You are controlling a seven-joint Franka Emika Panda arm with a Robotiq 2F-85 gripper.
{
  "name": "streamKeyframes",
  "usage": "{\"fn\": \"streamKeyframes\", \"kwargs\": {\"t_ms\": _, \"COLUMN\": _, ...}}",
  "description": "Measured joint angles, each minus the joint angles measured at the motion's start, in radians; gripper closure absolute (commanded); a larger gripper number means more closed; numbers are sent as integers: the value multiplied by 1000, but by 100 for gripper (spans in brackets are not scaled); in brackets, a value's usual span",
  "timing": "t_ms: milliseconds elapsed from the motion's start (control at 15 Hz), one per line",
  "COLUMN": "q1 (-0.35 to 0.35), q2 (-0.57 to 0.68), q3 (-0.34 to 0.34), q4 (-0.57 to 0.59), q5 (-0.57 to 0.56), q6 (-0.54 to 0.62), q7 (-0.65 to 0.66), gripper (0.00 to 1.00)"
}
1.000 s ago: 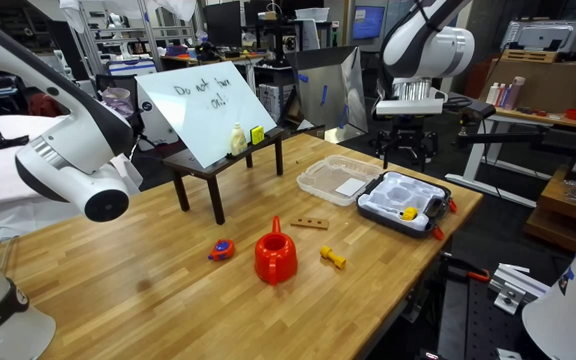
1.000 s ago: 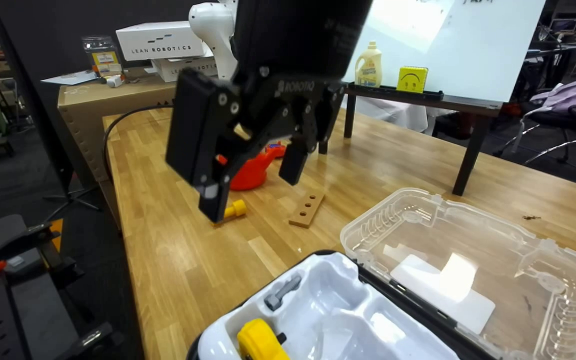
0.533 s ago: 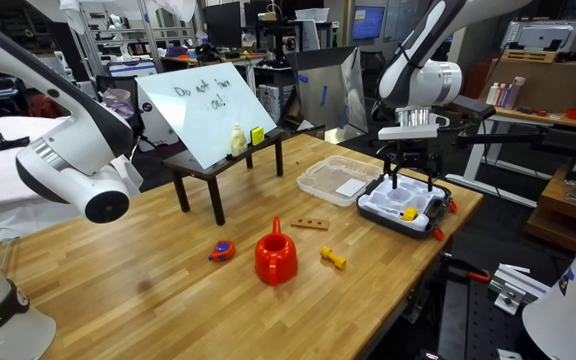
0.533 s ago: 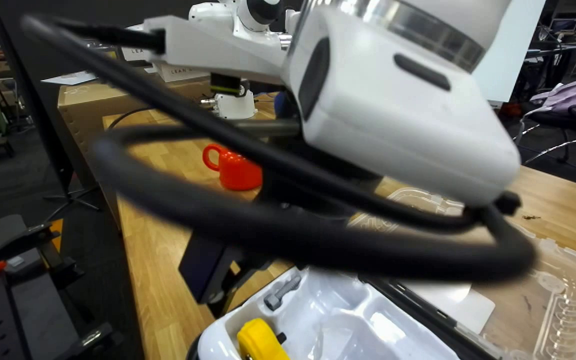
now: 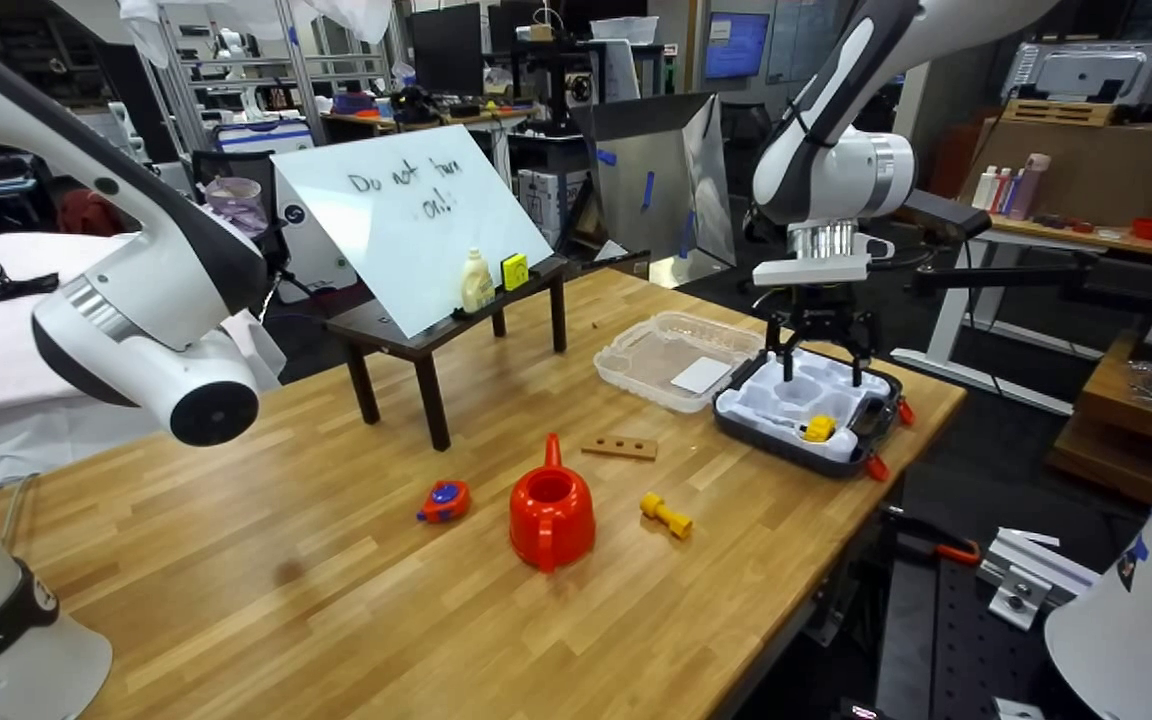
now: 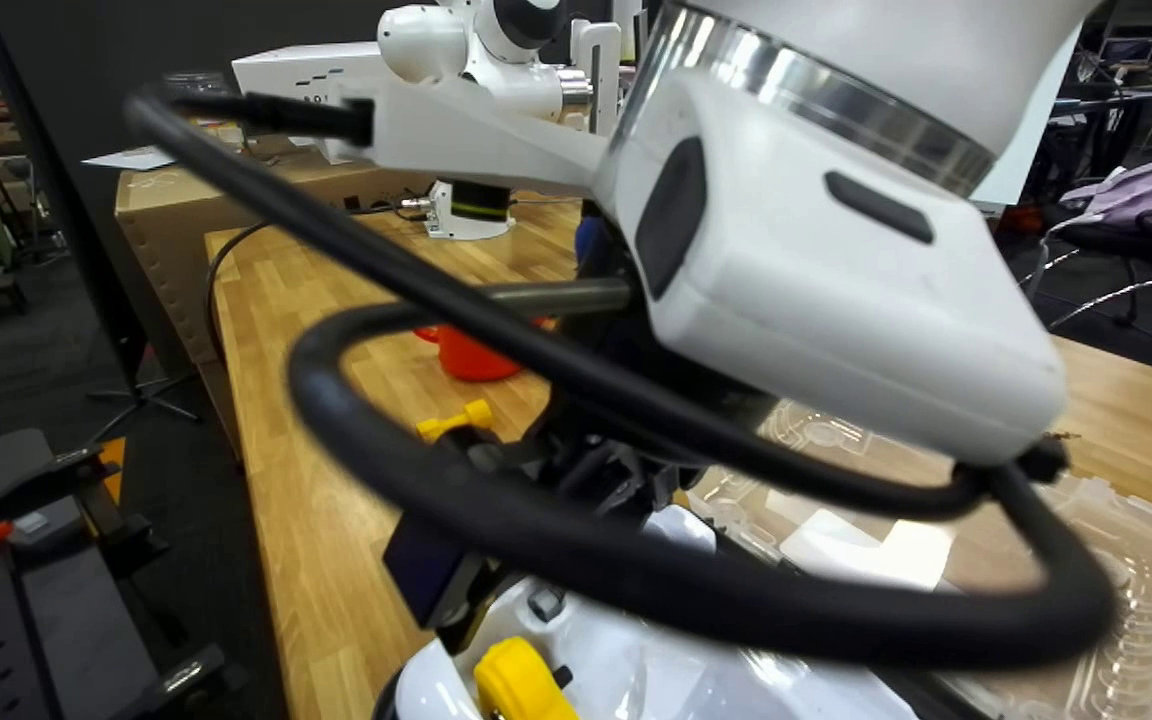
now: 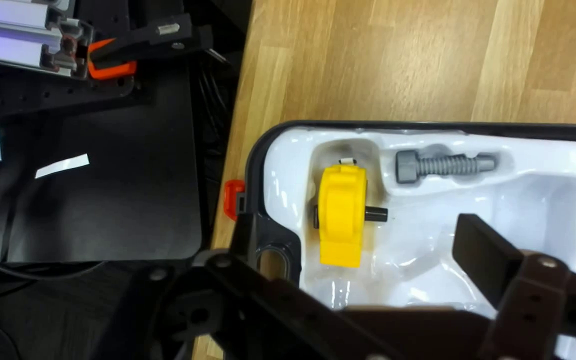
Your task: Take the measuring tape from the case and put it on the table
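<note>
The measuring tape is a chunky yellow piece with a black pin through it. It sits in a compartment of the case in both exterior views and in the wrist view. The case lies open on the table, with a black rim and a white inside. My gripper is open and empty, pointing down over the case. In the wrist view the gripper has its fingers wide apart; the tape lies nearer the left one, untouched. Cable and wrist partly hide the gripper in an exterior view.
A grey bolt lies in the case. The clear lid lies open beside it. A red pot, yellow bolt, holed wooden strip and red-blue piece are on the table. A dark stand holds a whiteboard.
Over the last second my open gripper has come down from above and behind to low over the case. In the last half second it has shifted only slightly. The tape has not moved.
</note>
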Motion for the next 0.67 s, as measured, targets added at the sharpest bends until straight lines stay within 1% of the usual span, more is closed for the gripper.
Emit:
{"fn": "streamKeyframes", "kwargs": {"t_ms": 267, "q1": 9, "q2": 1, "q3": 0, "q4": 0, "q5": 8, "q6": 1, "q7": 2, "gripper": 0}}
{"fn": "streamKeyframes", "kwargs": {"t_ms": 467, "q1": 7, "q2": 13, "q3": 0, "q4": 0, "q5": 62, "q6": 1, "q7": -2, "gripper": 0}}
{"fn": "streamKeyframes", "kwargs": {"t_ms": 667, "q1": -4, "q2": 51, "q3": -3, "q4": 8, "q5": 114, "q6": 1, "q7": -6, "gripper": 0}}
